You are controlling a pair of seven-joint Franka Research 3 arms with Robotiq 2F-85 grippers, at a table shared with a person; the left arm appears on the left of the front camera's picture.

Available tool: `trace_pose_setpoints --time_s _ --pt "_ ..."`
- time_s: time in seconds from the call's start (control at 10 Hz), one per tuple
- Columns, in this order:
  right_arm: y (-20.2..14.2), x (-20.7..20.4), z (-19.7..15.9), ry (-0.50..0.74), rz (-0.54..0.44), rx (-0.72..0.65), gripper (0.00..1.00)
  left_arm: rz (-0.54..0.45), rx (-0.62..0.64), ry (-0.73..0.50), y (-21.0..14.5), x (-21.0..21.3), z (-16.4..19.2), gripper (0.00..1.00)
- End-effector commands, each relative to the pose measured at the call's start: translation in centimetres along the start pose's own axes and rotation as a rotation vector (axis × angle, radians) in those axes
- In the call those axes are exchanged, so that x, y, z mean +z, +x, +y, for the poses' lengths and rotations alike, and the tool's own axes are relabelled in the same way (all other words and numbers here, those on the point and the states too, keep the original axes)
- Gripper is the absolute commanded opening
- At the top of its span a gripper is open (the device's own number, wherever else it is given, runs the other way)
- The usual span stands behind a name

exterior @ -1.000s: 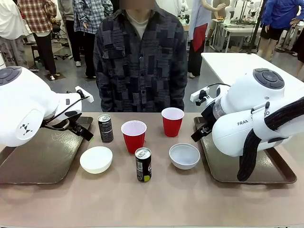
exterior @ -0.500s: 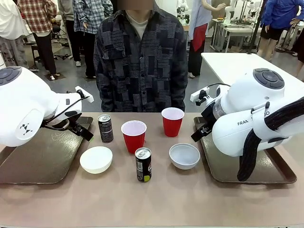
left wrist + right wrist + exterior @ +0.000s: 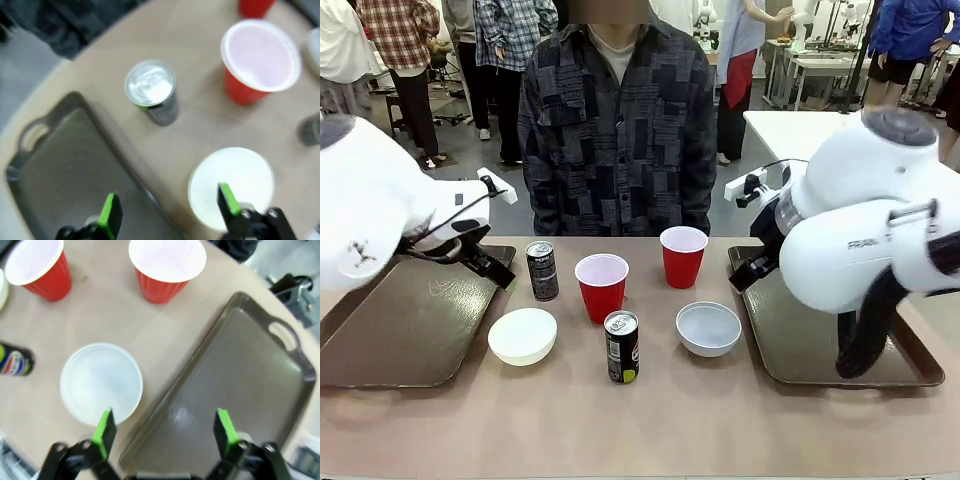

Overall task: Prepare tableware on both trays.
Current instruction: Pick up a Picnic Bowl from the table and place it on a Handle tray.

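- Counting across the table: two dark trays, the left tray point(image 3: 410, 330) at nine o'clock and the right tray point(image 3: 800, 350) at three.
- Two red cups, two white bowls and two cans stand upright on the tan tabletop point(image 3: 650, 420) between the trays' inner rims, none touching.
- Around the near can point(image 3: 621, 347): near cup point(image 3: 602, 287) at twelve, far cup point(image 3: 683, 257) at one, far can point(image 3: 542, 271) at ten, left bowl point(image 3: 522, 336) at nine, right bowl point(image 3: 709, 329) at three.
- The left gripper point(image 3: 167, 200) is spread wide and holds nothing. It straddles the left tray's inner rim, one side above the tray, the other above the left bowl.
- The right gripper point(image 3: 164, 422) is equally wide and also holds nothing. It spans the right bowl's edge and the right tray.
- Open tabletop runs along the six o'clock edge; a person point(image 3: 615, 130) stands at twelve.
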State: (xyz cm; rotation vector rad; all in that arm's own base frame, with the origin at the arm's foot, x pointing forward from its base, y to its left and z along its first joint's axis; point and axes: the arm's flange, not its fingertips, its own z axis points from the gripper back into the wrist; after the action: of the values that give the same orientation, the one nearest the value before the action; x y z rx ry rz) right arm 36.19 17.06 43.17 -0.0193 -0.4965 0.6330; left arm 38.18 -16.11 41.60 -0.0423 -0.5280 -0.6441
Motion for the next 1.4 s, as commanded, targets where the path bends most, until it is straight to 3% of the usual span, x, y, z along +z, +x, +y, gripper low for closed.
trace_pose_setpoints --time_s 0.0,0.3,0.4,0.5,0.6,0.7,1.1,1.3 --pt "-7.8 7.2 3.6 -0.019 0.034 -0.053 1.00 0.044 -0.049 -0.112 -5.6 6.6 -2.3 1.00" --pt "-14.7 9.3 6.8 -0.013 0.166 -0.143 1.00 0.111 -0.023 -0.157 -10.3 9.4 -4.0 1.00" --pt "-15.5 8.5 6.8 0.010 0.194 -0.166 1.00 0.110 0.006 -0.130 -10.8 9.3 -3.5 1.00" --pt "-15.2 7.6 6.1 0.023 0.199 -0.168 1.00 0.111 0.033 -0.120 -10.5 8.8 -3.1 1.00" --pt "-14.2 6.6 5.1 -0.050 0.209 -0.151 1.00 0.124 0.082 -0.027 -10.1 7.9 -2.7 1.00" --pt "-6.0 13.7 5.4 -0.007 0.212 -0.133 1.00 0.126 -0.006 -0.143 -2.7 11.7 -1.8 1.00" --pt "-6.1 13.6 5.0 -0.013 0.218 -0.141 1.00 0.130 0.015 -0.117 -2.8 11.6 -1.4 1.00" --pt "-9.4 12.9 -0.7 0.398 0.153 -0.383 1.00 -0.047 0.205 -0.459 -4.2 13.0 2.8 1.00"
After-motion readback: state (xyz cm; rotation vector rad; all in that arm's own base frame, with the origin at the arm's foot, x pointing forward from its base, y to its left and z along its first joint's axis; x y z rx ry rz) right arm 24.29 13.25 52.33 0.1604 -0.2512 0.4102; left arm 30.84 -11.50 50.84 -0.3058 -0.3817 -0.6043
